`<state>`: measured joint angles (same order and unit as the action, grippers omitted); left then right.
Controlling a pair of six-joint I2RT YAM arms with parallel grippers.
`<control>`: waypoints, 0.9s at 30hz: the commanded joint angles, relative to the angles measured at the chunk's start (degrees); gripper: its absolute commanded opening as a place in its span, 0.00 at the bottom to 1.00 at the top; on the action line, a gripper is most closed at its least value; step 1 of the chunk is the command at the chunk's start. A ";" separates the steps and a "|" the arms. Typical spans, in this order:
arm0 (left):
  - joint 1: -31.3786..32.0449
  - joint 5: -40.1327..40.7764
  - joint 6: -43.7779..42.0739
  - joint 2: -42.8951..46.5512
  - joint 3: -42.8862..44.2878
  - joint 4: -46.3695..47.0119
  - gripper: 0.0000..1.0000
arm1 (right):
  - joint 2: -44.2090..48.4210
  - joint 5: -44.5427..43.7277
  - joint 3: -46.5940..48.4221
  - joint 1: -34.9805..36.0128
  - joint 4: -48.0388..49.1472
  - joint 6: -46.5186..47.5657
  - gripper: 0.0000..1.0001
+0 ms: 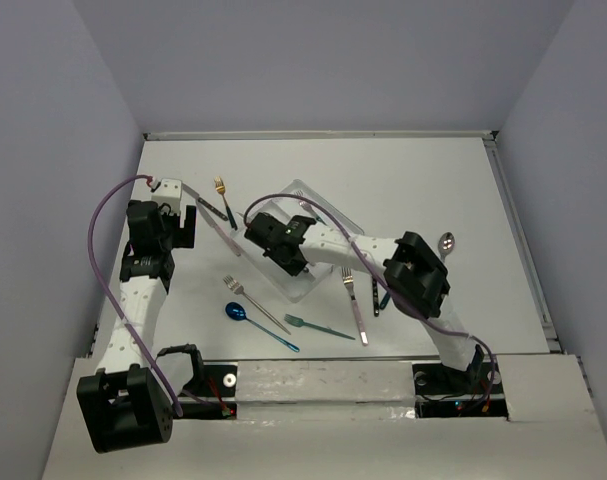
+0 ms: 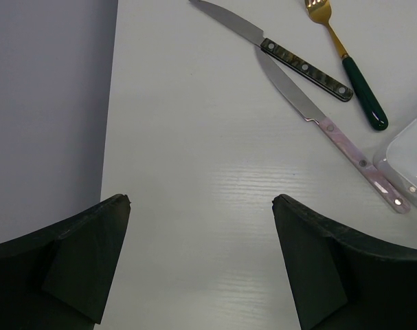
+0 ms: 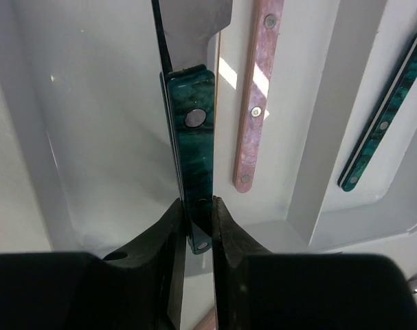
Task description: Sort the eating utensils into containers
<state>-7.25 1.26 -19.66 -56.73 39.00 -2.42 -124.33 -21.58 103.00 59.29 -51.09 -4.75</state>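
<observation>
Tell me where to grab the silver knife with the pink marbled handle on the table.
By the pink handle near the blade, from above, pinching across its width: it lies flat, the white tray crowds its far end, and a dark-handled knife touches the blade.

Plain lavender-grey walls (image 1: 313, 60) enclosed a white table (image 1: 403, 190) on three sides; soft, even light left a faint sheen on its wood-grained top.

My fingers (image 3: 168, 275) are black. The knife (image 3: 192, 130) between them has a marbled teal handle. The second knife (image 3: 255, 103) has a mottled pink handle. The tray (image 3: 91, 137) is white. The fork (image 2: 354, 72) has a gold head and a dark green handle.
</observation>
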 commanded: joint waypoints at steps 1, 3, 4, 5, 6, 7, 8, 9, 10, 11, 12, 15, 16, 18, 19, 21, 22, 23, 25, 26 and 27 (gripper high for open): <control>-0.14 -0.99 -0.64 0.13 -0.42 2.06 0.99 | 0.23 -2.84 5.97 -0.75 -1.03 1.15 0.00; -0.14 -0.99 -0.73 0.22 -0.42 2.06 0.99 | 0.76 -3.46 6.86 -2.50 -1.46 1.94 0.00; -0.14 -0.99 -0.73 0.22 -0.51 2.06 0.99 | 1.02 -3.47 7.38 -2.51 -1.73 2.20 0.00; -0.14 -0.99 -0.73 0.13 -0.51 1.98 0.99 | 1.63 -3.64 7.91 -3.21 -1.99 2.55 0.00; -0.14 -0.99 -0.73 0.13 -0.51 1.98 0.99 | 2.07 -3.55 8.79 -3.73 -2.17 3.34 0.00; -0.14 -0.99 -0.73 0.04 -0.51 1.98 0.99 | 3.12 -3.29 9.14 -3.74 -2.17 3.70 0.00; -0.14 -0.99 -0.73 0.04 -0.42 1.98 0.99 | 3.74 -2.85 9.76 -4.26 -2.17 4.05 0.00; -0.14 -0.99 -0.73 0.04 -0.42 1.98 0.99 | 4.70 -1.98 9.94 -5.05 -2.17 4.14 0.00; -0.14 -0.99 -0.73 0.04 -0.42 1.98 0.99 | 4.71 -1.54 9.94 -5.58 -2.17 4.14 0.00; -0.14 -0.99 -0.73 0.13 -0.51 1.89 0.99 | 5.58 -0.92 9.42 -6.28 -2.17 5.88 0.00; -0.14 -0.99 -0.73 0.13 -0.51 1.89 0.99 | 5.77 -0.48 9.06 -7.16 -2.17 6.33 0.00; -0.14 -0.99 -0.82 -0.05 -0.51 1.89 0.99 | 5.86 -0.30 7.66 -10.68 -2.26 7.12 0.00; -0.14 -0.99 -0.82 -0.05 -0.51 1.89 0.99 | 5.86 -0.21 7.57 -11.38 -2.35 7.21 0.00; -0.14 -2.75 -0.82 -0.31 -0.60 1.98 0.99 | 6.03 -0.21 7.48 -11.91 -2.43 7.21 0.00; -0.05 -2.75 -0.91 -0.40 -0.60 1.89 0.99 | 6.29 1.27 7.65 -11.91 -2.78 6.69 0.00; -0.14 -2.75 -0.91 -0.57 -0.60 1.98 0.99 | 6.64 3.73 8.71 -10.87 -3.57 5.81 0.00; -0.14 -2.75 -0.91 -0.66 -0.60 1.98 0.99 | 7.43 4.44 8.53 -10.08 -3.84 5.03 0.00; -0.14 -2.75 -0.91 -0.66 -0.68 2.06 0.99 | 7.79 4.62 8.27 -7.98 -3.75 5.02 0.00; -0.14 -2.75 -0.99 -0.75 -0.77 1.98 0.99 | 8.66 7.15 7.13 -6.04 -3.32 4.76 0.00; -0.14 -2.75 -0.99 -0.84 -0.77 2.06 0.99 | 8.76 8.21 6.69 -5.24 -2.97 3.10 0.00; -0.14 -2.75 -0.99 -0.84 -0.77 1.98 0.99 | 8.84 10.14 6.25 -3.93 -2.18 2.30 0.00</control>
<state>-7.25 -0.84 -19.73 -57.45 38.94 -2.42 -120.62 -18.63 109.73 48.84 -54.04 0.03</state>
